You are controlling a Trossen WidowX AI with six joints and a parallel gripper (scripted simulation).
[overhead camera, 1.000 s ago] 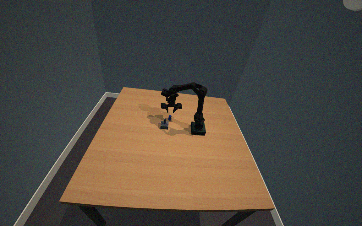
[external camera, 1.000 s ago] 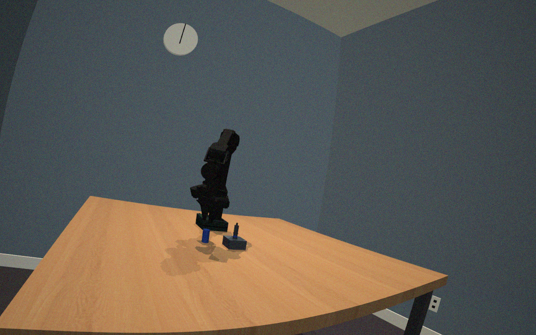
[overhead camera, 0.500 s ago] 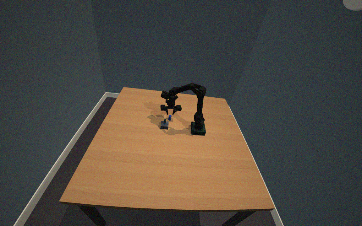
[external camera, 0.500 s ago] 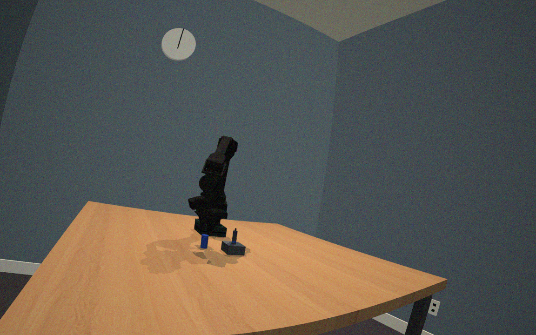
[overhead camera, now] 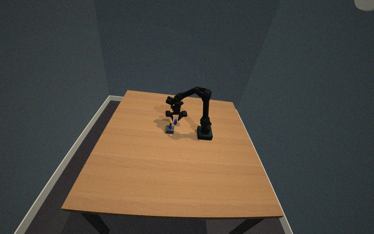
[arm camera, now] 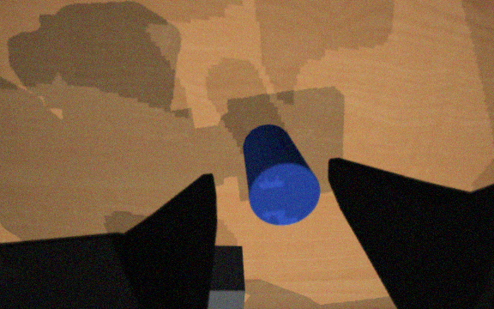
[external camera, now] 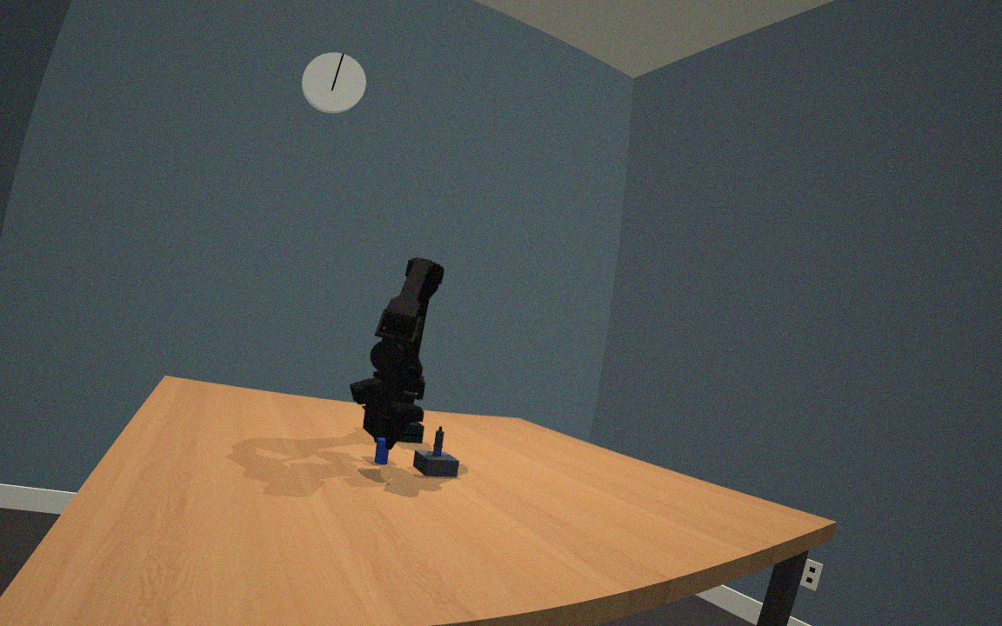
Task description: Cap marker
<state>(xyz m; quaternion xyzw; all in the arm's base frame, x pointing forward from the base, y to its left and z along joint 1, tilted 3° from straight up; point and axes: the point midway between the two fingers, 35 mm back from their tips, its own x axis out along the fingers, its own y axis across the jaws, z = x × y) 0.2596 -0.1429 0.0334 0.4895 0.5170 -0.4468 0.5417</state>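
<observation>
The blue cap [overhead camera: 175,122] [external camera: 382,451] [arm camera: 284,195] stands upright on the table. My gripper [overhead camera: 175,119] [external camera: 390,445] [arm camera: 272,176] is open and points down, its fingertips on either side of the cap's upper part. In the wrist view a gap shows between the cap and each finger. The dark marker [overhead camera: 170,125] [external camera: 438,441] stands upright, tip up and bare, in the holder block [overhead camera: 169,131] [external camera: 436,464] [arm camera: 228,300]. In the wrist view the left finger hides most of the block, and the marker does not show.
The holder block stands close beside the cap, near one finger. The arm's base [overhead camera: 204,134] stands on the wooden table [overhead camera: 168,174] [external camera: 256,544], to the right in the top view. Shadows of the arm fall around the cap and block.
</observation>
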